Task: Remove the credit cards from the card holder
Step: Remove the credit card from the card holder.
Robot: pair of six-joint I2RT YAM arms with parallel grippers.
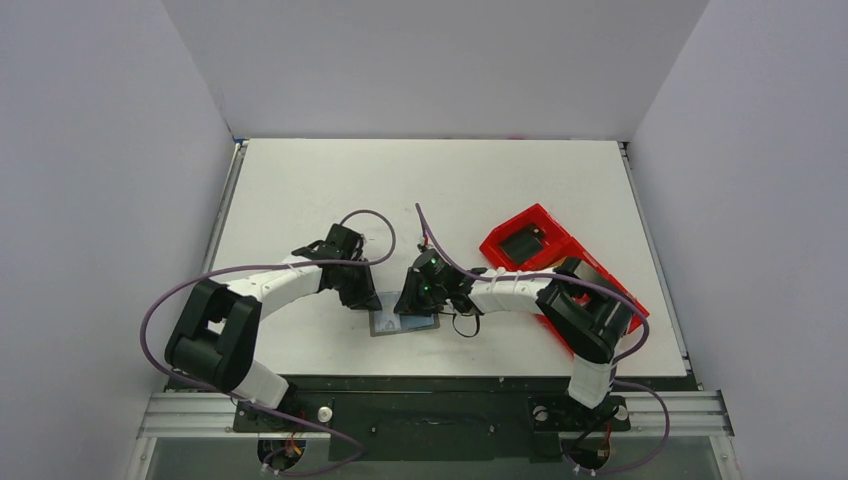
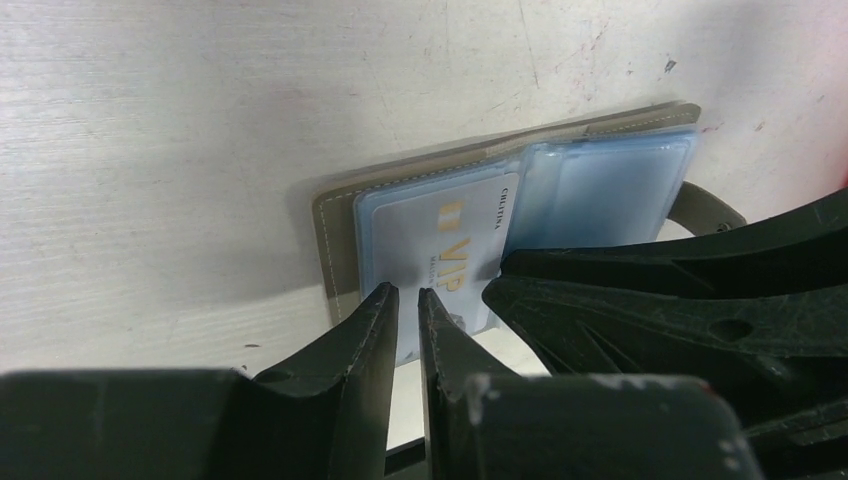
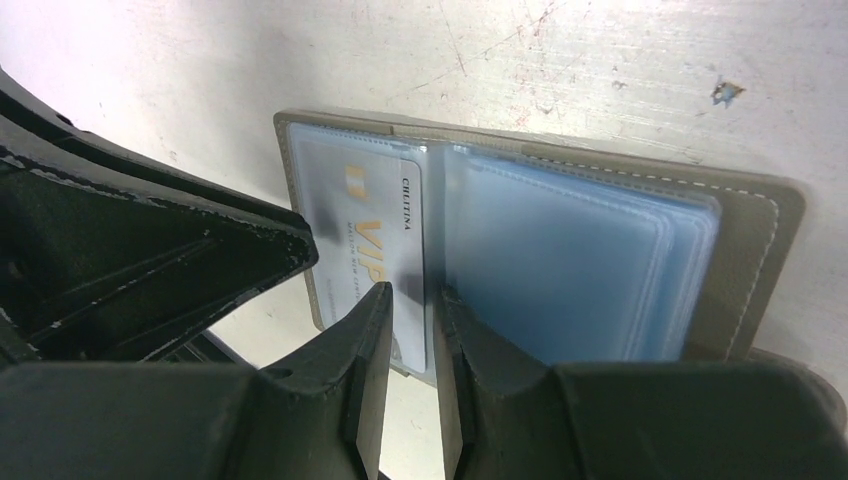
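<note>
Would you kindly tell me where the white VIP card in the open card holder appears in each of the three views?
Top external: too small to make out; only the card holder shows, low centre.
Left wrist: VIP card at centre, just above the left pincer.
Right wrist: VIP card left of centre, just above the right pincer.
Shared landmark: the open grey card holder itself.

Place: a robotics lab test cell.
Walls: plain white panels (image 1: pixel 430 60) closing in three sides.
Table: scuffed white top (image 1: pixel 300 180) — workbench.
Mounting: left arm (image 1: pixel 270 285) and right arm (image 1: pixel 520 290) bolted to an aluminium rail (image 1: pixel 430 415), cables (image 1: pixel 160 310) looping loose.
</note>
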